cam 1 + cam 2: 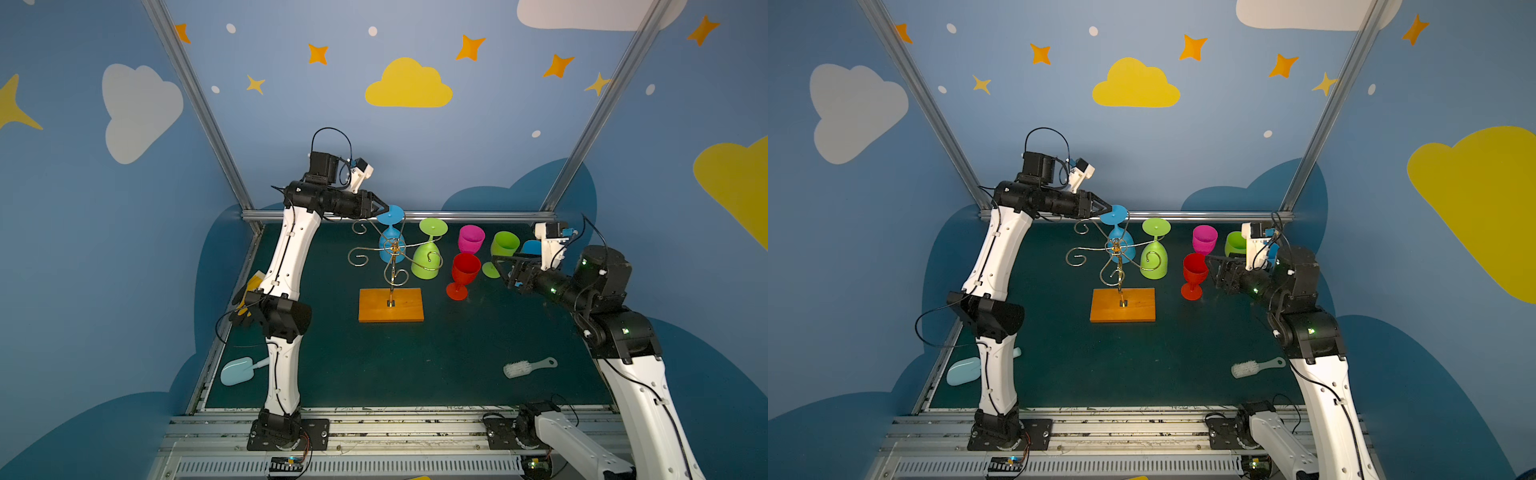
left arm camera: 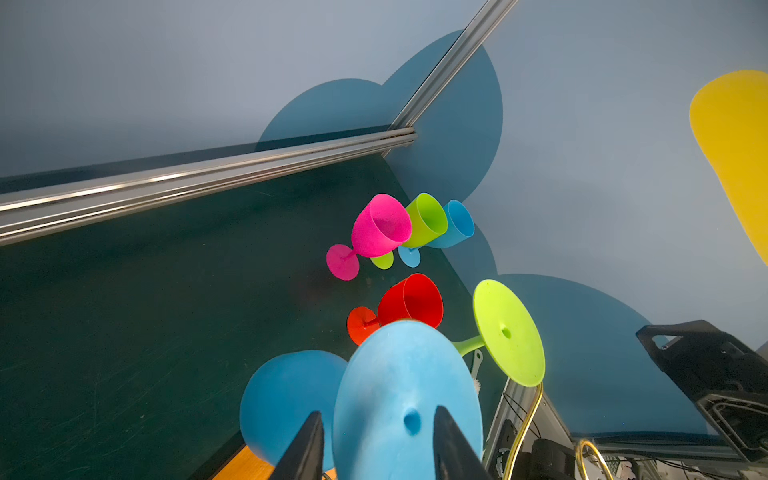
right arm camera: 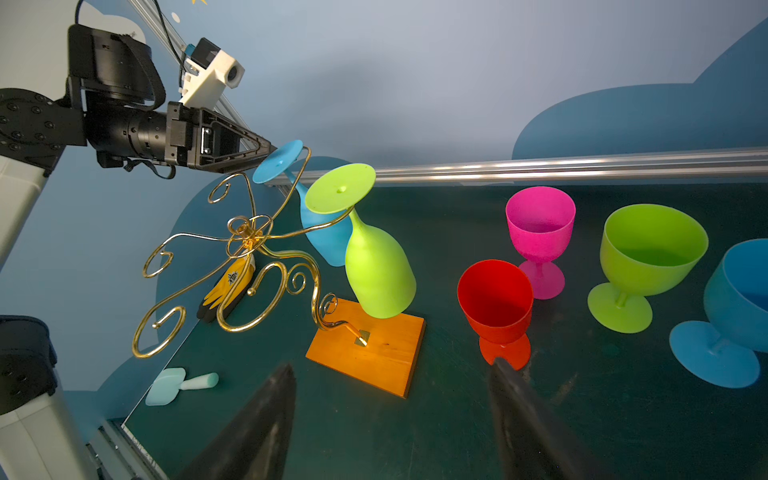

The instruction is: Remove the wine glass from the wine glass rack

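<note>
The wine glass rack [image 1: 392, 249], gold wire on an orange base [image 1: 390, 305], stands mid-table. Two glasses hang upside down on it: a blue wine glass [image 1: 390, 241] at the back and a green one [image 1: 426, 259] on the right. My left gripper [image 1: 384, 208] [image 2: 376, 415] is at the blue glass's foot [image 2: 399, 395]. Its jaws stand apart around the foot's rim, one finger beside the edge and one over the face. My right gripper [image 1: 498, 266] [image 3: 390, 365] hovers open and empty, low beside the red glass [image 3: 496, 307].
Pink [image 1: 471, 239], red [image 1: 464, 270], green [image 1: 504, 245] and blue [image 1: 531, 247] glasses stand upright at the back right. A white brush [image 1: 528, 368] lies front right, a pale blue scoop [image 1: 239, 370] front left. A yellow glove [image 1: 251, 286] lies behind my left arm.
</note>
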Tool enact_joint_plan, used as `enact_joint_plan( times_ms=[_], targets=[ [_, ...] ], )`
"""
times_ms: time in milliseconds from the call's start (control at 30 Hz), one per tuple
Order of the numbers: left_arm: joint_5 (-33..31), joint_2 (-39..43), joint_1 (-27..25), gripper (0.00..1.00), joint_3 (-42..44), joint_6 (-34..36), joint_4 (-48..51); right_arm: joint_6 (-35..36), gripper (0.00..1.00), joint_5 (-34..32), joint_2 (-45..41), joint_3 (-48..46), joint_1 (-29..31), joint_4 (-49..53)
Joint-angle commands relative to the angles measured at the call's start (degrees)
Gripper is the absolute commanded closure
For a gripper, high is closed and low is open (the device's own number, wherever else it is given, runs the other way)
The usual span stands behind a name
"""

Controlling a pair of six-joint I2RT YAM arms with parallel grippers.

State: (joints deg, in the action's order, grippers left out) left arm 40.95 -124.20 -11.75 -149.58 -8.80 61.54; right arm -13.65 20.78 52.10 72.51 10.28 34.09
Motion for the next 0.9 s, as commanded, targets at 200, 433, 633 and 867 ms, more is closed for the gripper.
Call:
enact_joint_plan(
  times_ms=[200,433,633,867],
  targets=[
    [-2.09,-1.37,-0.38,0.55,-1.12,2.43,2.90,0.56,0.28,-0.21,-0.59,0.05,0.18,-0.78],
    [-2.17,-1.81,-0.38,0.63,-1.49,2.74,3.51,0.57,0.27,-0.30,-0.83,0.03,0.18,-0.73],
    [-2.51,-2.09,-0.38,0.78,-2.32,2.90,4.18,0.63,0.27,-0.56,-1.08,-0.04,0.18,-0.53],
    [-1.56,-2.06,-0.21,0.89,-3.09,2.21,3.77,0.65,0.27,-0.83,-1.40,-0.17,0.18,-0.42]
  ],
)
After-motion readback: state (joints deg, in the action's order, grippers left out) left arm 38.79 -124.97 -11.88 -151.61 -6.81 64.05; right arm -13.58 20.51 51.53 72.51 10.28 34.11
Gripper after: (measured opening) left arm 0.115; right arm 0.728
